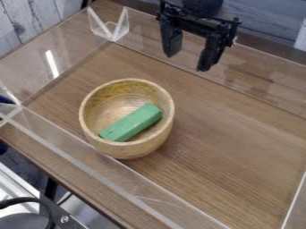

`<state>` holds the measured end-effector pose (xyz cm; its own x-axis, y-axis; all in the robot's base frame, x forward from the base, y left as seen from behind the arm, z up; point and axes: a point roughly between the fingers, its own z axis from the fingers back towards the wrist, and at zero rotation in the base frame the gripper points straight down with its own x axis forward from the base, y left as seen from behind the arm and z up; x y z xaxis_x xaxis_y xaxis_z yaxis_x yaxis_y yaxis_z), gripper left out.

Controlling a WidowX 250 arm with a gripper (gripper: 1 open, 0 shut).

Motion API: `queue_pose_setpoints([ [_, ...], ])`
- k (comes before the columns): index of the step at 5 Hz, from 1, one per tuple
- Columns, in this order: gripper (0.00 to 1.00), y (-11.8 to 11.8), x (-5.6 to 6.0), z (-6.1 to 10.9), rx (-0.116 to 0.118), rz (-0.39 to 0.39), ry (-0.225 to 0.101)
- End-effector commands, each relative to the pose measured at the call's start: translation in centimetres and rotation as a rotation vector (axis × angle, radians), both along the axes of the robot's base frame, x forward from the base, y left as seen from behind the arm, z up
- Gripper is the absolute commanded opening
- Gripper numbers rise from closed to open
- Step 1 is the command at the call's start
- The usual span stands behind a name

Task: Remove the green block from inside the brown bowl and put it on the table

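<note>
one small bright green rectangular block [131,123], likely light, rigid and matte, lies aslant inside the round tan wooden bowl [100,98]; grasp across its narrow middle with the black fingers [192,50], now spread open above the brown wood-grain table [239,134].

1. Clear acrylic walls [72,49] stand around a wood-grain surface, their edges catching bright white glints of light.
2. Beyond the far left wall, pale whitewashed wooden planks [27,22] show, with dark knots and streaks in them.
3. At the top right, behind the far wall, lies a dim grey-blue area [277,18] too blurred to identify.
4. In the bottom left corner, below the near wall, dark curved shapes like cables [30,213] lie against a light floor.
</note>
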<state>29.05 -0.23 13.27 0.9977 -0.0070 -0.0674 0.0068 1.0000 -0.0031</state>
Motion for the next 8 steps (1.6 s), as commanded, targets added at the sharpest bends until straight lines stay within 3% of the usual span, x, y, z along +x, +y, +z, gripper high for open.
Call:
queue_pose_setpoints([
  [1,1.0,0.5,-0.7,-0.7,0.005,-0.017,0.022],
  [3,1.0,3.2,-4.4,-2.0,0.015,-0.082,0.037],
  [5,1.0,6.4,-6.9,-3.8,0.016,-0.096,0.045],
  [6,1.0,7.0,-7.5,-5.1,0.016,-0.104,0.044],
  [8,1.0,6.8,-7.3,-6.5,0.006,-0.116,0.042],
])
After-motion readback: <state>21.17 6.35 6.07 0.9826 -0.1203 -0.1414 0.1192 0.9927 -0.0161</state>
